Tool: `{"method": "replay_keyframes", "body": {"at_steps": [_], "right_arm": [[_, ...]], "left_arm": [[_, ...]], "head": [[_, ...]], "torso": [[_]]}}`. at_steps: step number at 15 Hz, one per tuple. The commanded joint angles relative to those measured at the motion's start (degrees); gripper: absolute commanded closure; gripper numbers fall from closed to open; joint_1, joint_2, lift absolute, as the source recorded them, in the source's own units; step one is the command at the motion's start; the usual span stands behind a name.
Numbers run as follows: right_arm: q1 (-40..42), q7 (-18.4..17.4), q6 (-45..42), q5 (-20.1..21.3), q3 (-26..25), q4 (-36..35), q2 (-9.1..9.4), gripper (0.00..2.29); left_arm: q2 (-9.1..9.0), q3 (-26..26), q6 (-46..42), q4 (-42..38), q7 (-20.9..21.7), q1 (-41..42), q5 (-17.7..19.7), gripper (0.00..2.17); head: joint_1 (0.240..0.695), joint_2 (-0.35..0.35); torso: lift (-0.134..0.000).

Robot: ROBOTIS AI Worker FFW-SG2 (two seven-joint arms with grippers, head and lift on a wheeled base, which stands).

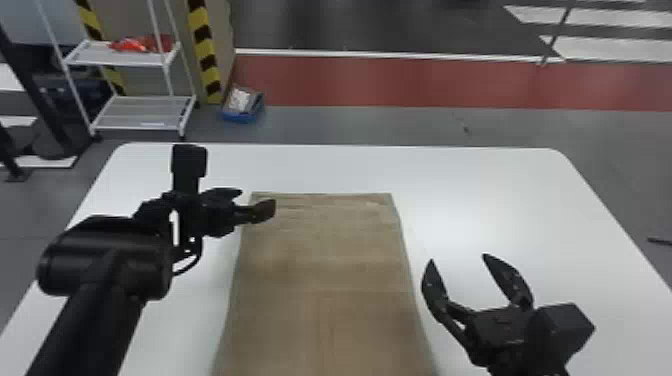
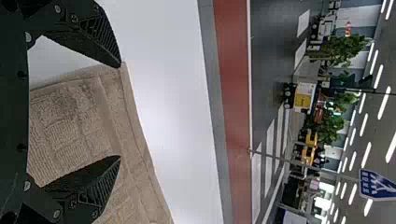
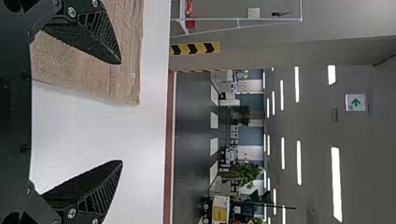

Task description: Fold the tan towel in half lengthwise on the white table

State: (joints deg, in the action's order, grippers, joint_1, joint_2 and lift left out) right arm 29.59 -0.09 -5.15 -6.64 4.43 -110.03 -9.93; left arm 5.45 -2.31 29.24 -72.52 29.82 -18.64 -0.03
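- One tan towel (image 1: 325,260) lies spread on the white desk (image 1: 475,190), its long sides running away from the robot.
- The left gripper (image 2: 120,111) is at the towel's far left corner, its jaws parted with nothing pinched; whether they touch the cloth, I cannot tell.
- The right gripper (image 1: 458,258) is just beyond the towel's right long edge, jaws wide apart and holding nothing.
- The step in hand looks like getting a grip on the cloth, probably at that far left corner.
- To do it well, slip one finger under the towel's hem and close on the corner alone; a deep bite bunches the weave, a shallow one lets go.
- Take the towel's left edge at a second place nearer the robot too, or the near half will likely trail and skew.
- Lift only a little, carry the left edge over the towel's middle to its right edge, and lower it evenly.
- Tugging sideways could drag the whole towel, so keep the cloth slack.
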Motion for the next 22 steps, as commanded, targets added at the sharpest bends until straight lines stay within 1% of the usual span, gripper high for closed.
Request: {"method": "replay_keyframes", "body": {"at_steps": [1,3,5,6,8,9,10,13,15,22], "right_arm": [[-0.85,0.0,0.37,-0.57,0.41,0.61,-0.35,0.13],[-1.38,0.0,0.37,-0.74,0.93,1.31,-0.53,0.13],[-1.46,0.0,0.55,-0.74,1.11,1.4,-0.53,0.13],[-1.73,0.0,0.55,-0.74,1.28,1.49,-0.62,0.13],[-1.9,0.0,0.72,-0.83,1.28,1.66,-0.79,0.13],[-1.9,0.0,0.72,-0.83,1.28,1.66,-0.79,0.13],[-1.9,0.0,0.72,-0.83,1.28,1.75,-0.79,0.13],[-2.08,0.0,0.72,-0.92,1.28,2.01,-0.88,0.13],[-2.25,0.0,0.72,-0.92,1.46,2.19,-0.79,0.13],[-3.05,0.0,1.95,-1.0,1.9,2.45,-1.06,0.13]], "left_arm": [[0.0,-0.41,-1.15,3.61,-0.02,-1.22,-0.58,0.21],[0.0,-0.41,-3.44,5.11,-0.2,-1.58,-1.73,0.22],[-0.36,-0.5,-5.72,6.07,-0.37,-1.84,-2.25,0.33],[-0.36,-0.59,-5.9,6.51,-0.55,-1.84,-2.52,0.33],[-0.88,-0.68,-7.83,8.45,-0.81,-2.37,-4.19,0.34],[-1.15,-0.68,-8.89,9.15,-0.9,-2.54,-4.89,0.53],[-1.24,-0.77,-9.41,9.33,-0.99,-2.54,-4.98,0.63],[-1.24,-0.77,-10.29,9.94,-1.07,-2.54,-5.07,0.63],[-1.24,-0.5,-10.64,10.2,-0.99,-2.45,-5.07,0.82],[-1.15,0.73,-10.47,9.59,-0.99,-0.96,-4.98,0.81]], "head": [[0.695,-0.05],[0.695,-0.047],[0.695,-0.043],[0.695,-0.04],[0.695,-0.039],[0.695,-0.038],[0.695,-0.039],[0.695,-0.043],[0.695,-0.044],[0.695,-0.032]], "torso": [[-0.098],[-0.098],[-0.098],[-0.098],[-0.098],[-0.098],[-0.098],[-0.098],[-0.098],[-0.098]]}}
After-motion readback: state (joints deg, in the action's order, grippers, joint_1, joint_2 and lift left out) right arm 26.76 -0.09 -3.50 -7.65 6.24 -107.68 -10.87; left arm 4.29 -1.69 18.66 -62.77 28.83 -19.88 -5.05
